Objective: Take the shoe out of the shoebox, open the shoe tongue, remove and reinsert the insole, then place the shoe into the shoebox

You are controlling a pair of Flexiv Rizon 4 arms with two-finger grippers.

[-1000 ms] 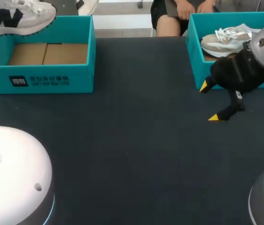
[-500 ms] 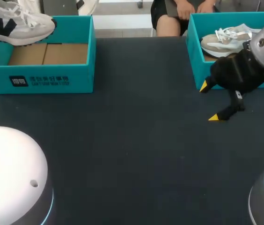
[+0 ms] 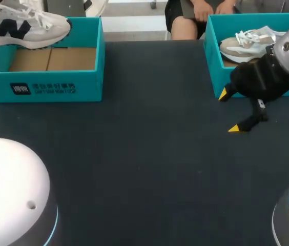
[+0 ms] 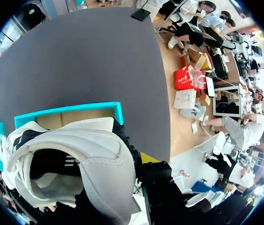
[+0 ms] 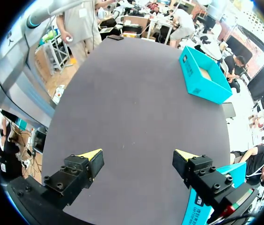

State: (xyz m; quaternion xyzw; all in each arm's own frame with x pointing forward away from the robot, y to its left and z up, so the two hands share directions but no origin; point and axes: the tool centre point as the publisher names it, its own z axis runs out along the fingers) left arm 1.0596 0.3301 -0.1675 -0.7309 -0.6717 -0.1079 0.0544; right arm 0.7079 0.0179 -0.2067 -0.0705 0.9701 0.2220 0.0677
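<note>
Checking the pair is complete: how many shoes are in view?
2. A white sneaker with a dark side mark hangs over the left teal cardboard shoebox; a white-and-beige laced sneaker lies inside the right teal shoebox. Others may hide there.

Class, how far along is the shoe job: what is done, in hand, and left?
Done: the shoe is out of the left shoebox, whose cardboard floor shows bare. In hand: the left gripper holds it above the box's far rim; the right gripper hangs open. Left: insole work cannot be judged; the shoe must go back in.
</note>
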